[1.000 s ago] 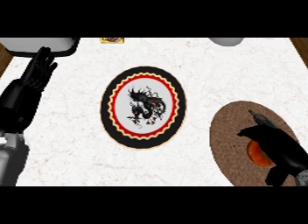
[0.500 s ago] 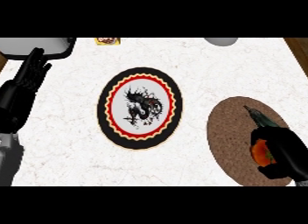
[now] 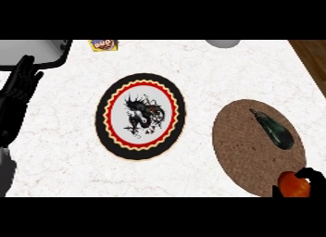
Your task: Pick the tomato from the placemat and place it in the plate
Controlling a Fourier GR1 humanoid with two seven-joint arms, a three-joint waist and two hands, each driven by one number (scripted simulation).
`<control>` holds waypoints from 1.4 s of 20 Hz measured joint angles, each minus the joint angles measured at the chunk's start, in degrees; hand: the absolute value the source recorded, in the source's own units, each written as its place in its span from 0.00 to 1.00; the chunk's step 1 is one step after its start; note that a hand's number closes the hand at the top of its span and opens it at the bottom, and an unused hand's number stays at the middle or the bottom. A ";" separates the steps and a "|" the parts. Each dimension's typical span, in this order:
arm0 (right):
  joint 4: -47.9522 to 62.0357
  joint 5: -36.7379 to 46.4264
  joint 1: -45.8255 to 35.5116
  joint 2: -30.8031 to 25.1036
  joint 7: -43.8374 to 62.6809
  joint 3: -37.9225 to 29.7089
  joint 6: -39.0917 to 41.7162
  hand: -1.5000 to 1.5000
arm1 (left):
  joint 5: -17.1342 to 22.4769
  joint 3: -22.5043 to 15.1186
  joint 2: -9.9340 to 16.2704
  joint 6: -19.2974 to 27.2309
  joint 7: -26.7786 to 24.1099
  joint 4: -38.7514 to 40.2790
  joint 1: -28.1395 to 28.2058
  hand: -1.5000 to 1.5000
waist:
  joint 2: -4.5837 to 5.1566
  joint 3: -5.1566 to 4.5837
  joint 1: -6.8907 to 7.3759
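A red tomato (image 3: pixel 293 185) shows at the lower right, over the near edge of the round brown placemat (image 3: pixel 251 143). My right hand (image 3: pixel 321 183) curls round it, mostly cut off by the view's edge. The plate (image 3: pixel 140 116), with a black and red rim and a dark dragon drawing, lies at the counter's middle, well left of the tomato. My left hand (image 3: pixel 16 90) rests open at the left edge, fingers up.
A dark green long vegetable (image 3: pixel 274 130) lies on the placemat's far right part. At the back stand a grey appliance (image 3: pixel 29 52), a small yellow box (image 3: pixel 104 44) and a grey round object (image 3: pixel 224 43). The counter's right edge borders wooden floor (image 3: pixel 322 60).
My right hand has drawn back toward the lower right corner with the tomato, uncovering the green vegetable on the placemat. The left hand has kept its pose.
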 measured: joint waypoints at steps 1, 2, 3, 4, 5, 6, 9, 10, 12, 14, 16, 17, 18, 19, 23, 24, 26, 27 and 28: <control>-3.38 1.49 2.14 1.71 1.64 1.86 -0.18 1.00 | -0.45 -0.52 -0.40 0.40 0.24 -0.42 -0.09 0.50 | 0.10 0.12 0.22; -6.98 3.17 3.59 3.19 3.08 4.02 -0.09 1.00 | -0.47 -0.65 -0.52 0.28 0.07 -0.21 -0.16 0.50 | 0.23 0.20 0.47; -10.62 4.75 5.20 4.47 4.41 6.19 0.24 1.00 | -0.66 -1.01 -0.81 0.31 -0.05 -0.36 -0.23 0.50 | 0.34 0.28 0.81; -14.22 6.22 6.61 5.55 5.47 8.57 0.80 1.00 | -0.64 -1.12 -0.85 0.21 0.06 -0.52 -0.34 0.50 | 0.43 0.35 1.17; -17.11 7.83 7.26 6.77 6.42 11.33 0.92 1.00 | -0.64 -1.33 -0.99 0.03 0.06 -0.22 -0.56 0.50 | 0.53 0.40 1.47; -19.84 9.29 7.71 7.74 7.24 14.11 1.03 1.00 | -0.76 -1.74 -1.39 0.11 0.06 -0.48 -0.68 0.50 | 0.58 0.45 1.82; -25.93 13.02 7.62 9.58 10.87 23.19 0.84 1.00 | -1.37 -2.77 -2.03 0.24 0.35 -0.92 -1.11 0.50 | 0.74 0.57 2.73; -26.97 14.43 6.76 9.95 12.49 26.27 0.71 1.00 | -1.23 -2.67 -1.84 0.05 0.78 -0.97 -1.63 0.50 | 0.81 0.59 3.04; -28.51 17.62 4.28 10.48 16.48 32.42 1.78 1.00 | -1.02 -2.62 -2.05 -0.23 0.73 -0.33 -2.37 0.50 | 0.97 0.63 3.52; -29.68 20.60 0.38 10.80 21.23 37.71 4.37 1.00 | -1.11 -2.60 -2.17 -0.39 0.63 0.05 -2.94 0.50 | 1.10 0.65 3.96; -28.75 21.54 -5.66 11.00 26.36 40.85 6.61 1.00 | -1.44 -2.93 -2.52 -0.52 0.35 -0.11 -2.85 0.50 | 1.23 0.68 4.45; -27.56 21.90 -8.81 10.81 29.04 42.30 7.39 1.00 | -1.30 -2.77 -2.43 -1.03 -0.25 0.55 -2.91 0.50 | 1.30 0.67 4.65; -27.02 21.87 -11.78 9.82 31.28 42.93 8.37 1.00 | -1.46 -2.97 -2.69 -0.71 0.67 0.69 -4.03 0.50 | 1.35 0.68 4.73; -25.74 21.20 -15.33 9.92 33.22 43.22 9.33 1.00 | -1.61 -3.15 -2.94 -0.85 0.26 0.86 -3.96 0.50 | 1.39 0.70 4.89; -18.48 15.97 -28.71 10.58 38.38 42.67 9.63 1.00 | -1.55 -3.13 -3.01 -1.35 0.76 1.12 -4.75 0.50 | 1.56 0.73 5.59; -16.33 13.87 -32.01 10.67 38.86 41.60 9.38 1.00 | -1.65 -3.21 -3.14 -1.33 0.91 1.40 -5.23 0.50 | 1.60 0.74 5.72; -11.48 10.60 -36.93 10.78 40.00 40.67 7.70 1.00 | -2.01 -3.37 -3.63 -1.25 0.03 2.04 -5.34 0.50 | 1.65 0.76 5.96; -9.11 8.52 -39.62 10.83 40.12 39.31 7.02 1.00 | -2.00 -3.45 -3.71 -1.23 0.35 1.68 -5.54 0.50 | 1.67 0.77 6.15; -6.78 6.56 -42.22 10.85 40.44 38.35 6.44 1.00 | -2.34 -3.61 -3.91 -1.07 0.08 1.93 -5.68 0.50 | 1.71 0.78 6.30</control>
